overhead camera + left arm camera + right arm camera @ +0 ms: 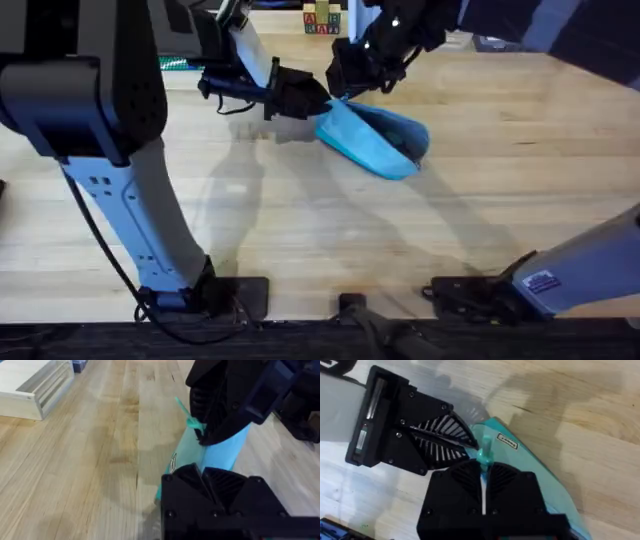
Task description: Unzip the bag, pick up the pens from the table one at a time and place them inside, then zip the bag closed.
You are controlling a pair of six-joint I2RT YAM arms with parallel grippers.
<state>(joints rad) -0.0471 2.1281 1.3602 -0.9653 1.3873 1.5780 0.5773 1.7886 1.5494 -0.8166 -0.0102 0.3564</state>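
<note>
The light blue bag lies tilted on the table, its left end lifted. My left gripper is shut on that end of the bag. My right gripper meets it from behind and is shut on the teal pull tab of the zipper. In the left wrist view the right gripper hangs over the bag with the pull tab sticking out. The right wrist view has the left gripper clamped on the bag's corner. The pens are out of view.
Coloured letter blocks stand at the table's far edge. A white slatted box sits behind and to the right of the bag. Both arm bases stand at the near edge. Bare wood lies in front of the bag.
</note>
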